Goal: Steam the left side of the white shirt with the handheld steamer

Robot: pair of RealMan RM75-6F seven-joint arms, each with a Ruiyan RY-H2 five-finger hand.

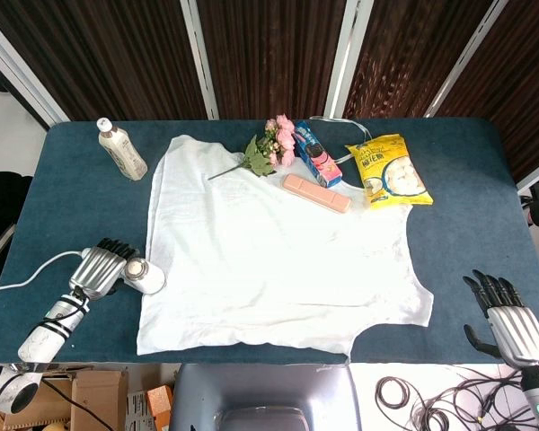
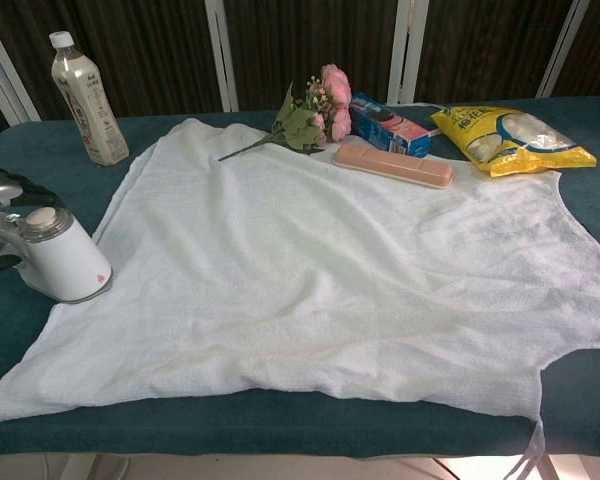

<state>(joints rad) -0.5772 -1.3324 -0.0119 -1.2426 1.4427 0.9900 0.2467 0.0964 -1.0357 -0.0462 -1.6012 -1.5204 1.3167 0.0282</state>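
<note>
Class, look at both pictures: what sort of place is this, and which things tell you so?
Probably a robot lab or test room rather than a home: a padded blue table set before dark panelled walls, loose cables on the floor, and a white shirt laid flat beside staged props.

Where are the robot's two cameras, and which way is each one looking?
Head view: sits high, looking steeply down on the table; shows the left hand gripping the steamer and the right hand open at the near edge.
Chest view: sits low at the table's near edge, looking across the white shirt toward the back; only a bit of the left hand shows.
Both share shirt, steamer, bottle, flowers and yellow bag.
</note>
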